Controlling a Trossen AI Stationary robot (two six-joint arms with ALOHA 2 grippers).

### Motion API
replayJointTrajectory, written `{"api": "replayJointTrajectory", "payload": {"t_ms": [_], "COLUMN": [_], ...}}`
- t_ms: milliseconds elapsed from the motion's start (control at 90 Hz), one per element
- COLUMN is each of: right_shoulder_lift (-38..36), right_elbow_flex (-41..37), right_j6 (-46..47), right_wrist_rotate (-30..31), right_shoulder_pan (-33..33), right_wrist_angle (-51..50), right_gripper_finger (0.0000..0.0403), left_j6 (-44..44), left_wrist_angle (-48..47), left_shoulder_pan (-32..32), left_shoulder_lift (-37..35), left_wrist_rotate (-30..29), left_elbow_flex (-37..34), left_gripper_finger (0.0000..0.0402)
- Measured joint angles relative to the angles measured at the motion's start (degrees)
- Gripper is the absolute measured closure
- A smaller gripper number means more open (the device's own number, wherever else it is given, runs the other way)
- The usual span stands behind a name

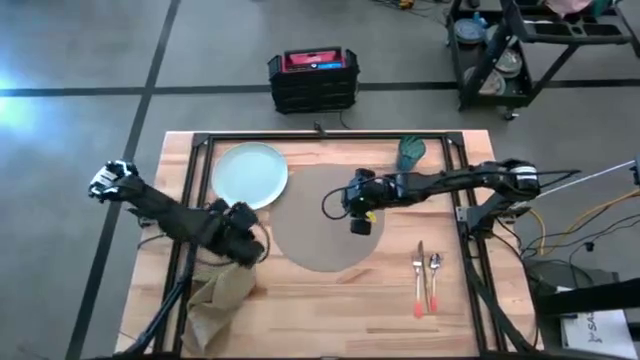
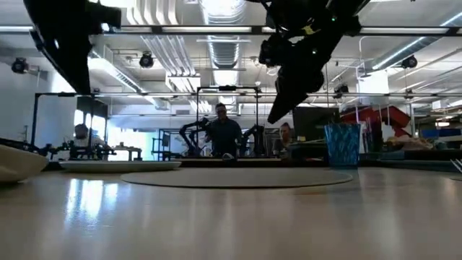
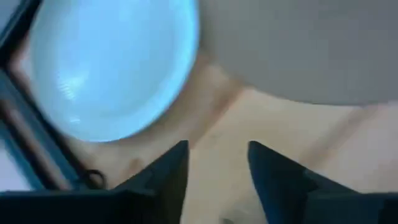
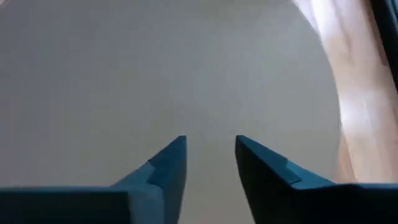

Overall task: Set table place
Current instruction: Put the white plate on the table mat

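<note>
On the butcher-block table [image 1: 330, 300] we see the round tan mat [image 1: 310, 245] at the centre, with the pale blue-green plate [image 1: 250, 175] just beside its far-left edge. The brown napkin [image 1: 215, 300] lies crumpled at the near left; the orange-handled fork [image 1: 419, 280] and spoon [image 1: 434, 280] sit side by side to the mat's right, the teal cup [image 1: 411, 152] at the far edge. The right gripper [image 4: 210, 152] hangs over the mat — fingers parted, empty. The left gripper [image 3: 217, 162] hovers above bare wood between plate and napkin — fingers likewise spread, holding nothing.
</note>
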Motion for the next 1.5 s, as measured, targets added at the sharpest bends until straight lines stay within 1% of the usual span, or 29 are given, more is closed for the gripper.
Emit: {"api": "replayJointTrajectory", "payload": {"t_ms": [78,144,222,311,400,500,678,844,956,1033,1100,1156,1211,1300,1333,1500], "right_shoulder_lift": [-1.73,-3.02,-5.01,-7.66,-9.79,-11.83,-13.27,-13.17,-13.1,-13.1,-13.12,-13.12,-13.16,-13.19,-13.19,-13.21], "right_elbow_flex": [-0.15,-0.31,-0.47,-0.89,-1.52,-2.34,-2.76,-2.76,-2.76,-2.76,-2.76,-2.76,-2.76,-2.76,-2.76,-2.76], "right_j6": [-0.23,-0.28,-0.36,-0.56,-0.36,-0.23,0.6,1.26,1.36,1.71,1.82,1.79,1.76,1.76,1.76,2.0], "right_wrist_rotate": [0.24,0.83,0.7,0.68,0.84,0.8,0.8,0.78,0.77,0.76,0.74,0.71,0.69,0.67,0.67,0.67], "right_shoulder_pan": [-0.1,-0.28,-0.72,-1.22,-1.64,-1.83,-2.34,-2.4,-2.43,-2.43,-2.43,-2.43,-2.4,-2.4,-2.4,-2.42], "right_wrist_angle": [-0.57,-2.38,-3.38,-3.93,-4.11,-4.34,-5.03,-5.13,-5.06,-5.45,-5.45,-5.98,-6.12,-6.55,-6.78,-7.58], "right_gripper_finger": [0.0234,0.022,0.0208,0.0201,0.0197,0.0197,0.0199,0.0197,0.0201,0.0205,0.0209,0.0215,0.0222,0.0235,0.024,0.0271], "left_j6": [0.71,4.11,9.38,15.27,20.49,25.08,31.55,35.51,36.5,37.37,38.23,39.33,40.59,41.82,41.93,42.61], "left_wrist_angle": [3.72,9.56,16.3,24.94,30.41,32.31,33.3,35.93,36.36,36.63,36.31,36.2,35.92,35.56,35.47,33.51], "left_shoulder_pan": [4.82,8.46,13.15,18.58,22.86,26.16,29.06,29.47,29.48,29.55,29.55,29.59,29.58,29.62,29.62,29.11], "left_shoulder_lift": [0.56,0.68,0.72,1.12,1.77,2.7,5.62,11.01,14.44,16.77,17.99,18.37,18.49,18.19,18.04,17.47], "left_wrist_rotate": [-0.38,-0.4,0.66,3.53,6.15,6.81,7.95,10.56,10.14,8.27,6.91,6.65,6.0,5.67,5.58,5.43], "left_elbow_flex": [-2.68,-4.69,-7.14,-9.49,-10.92,-11.59,-11.75,-11.33,-10.26,-9.48,-8.71,-7.94,-7.15,-6.13,-5.74,-2.04], "left_gripper_finger": [0.0191,0.0173,0.0164,0.0165,0.0177,0.0194,0.0215,0.0218,0.0213,0.0215,0.0231,0.0258,0.0295,0.0366,0.0382,0.0394]}}
